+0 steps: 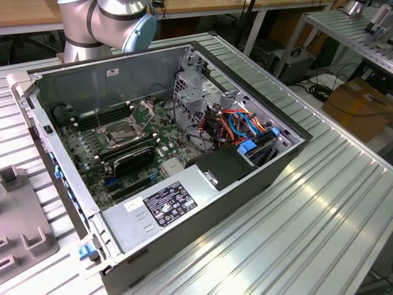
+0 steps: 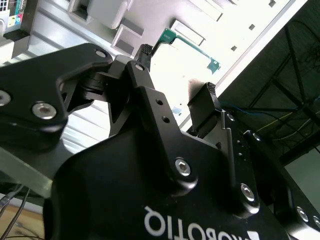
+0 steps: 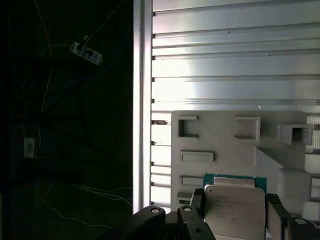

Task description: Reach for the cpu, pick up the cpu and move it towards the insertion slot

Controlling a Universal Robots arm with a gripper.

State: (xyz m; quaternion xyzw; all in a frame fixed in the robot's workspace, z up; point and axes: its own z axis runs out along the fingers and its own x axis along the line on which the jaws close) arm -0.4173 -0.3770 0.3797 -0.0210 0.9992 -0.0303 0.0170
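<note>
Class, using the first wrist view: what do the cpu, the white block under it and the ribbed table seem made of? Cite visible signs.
The cpu: pale grey metal lid with a dull sheen, over a green board edge, likely circuit laminate. The white block: probably matte plastic; even, glare-free faces with crisp recesses. The table: likely aluminium; silvery ribbed slats throwing bright reflections.

Robotics workshop: slatted aluminium workbench (image 1: 319, 203), opened computer case (image 1: 123, 77), robot arm (image 1: 110, 24), cardboard box (image 1: 359, 101).
</note>
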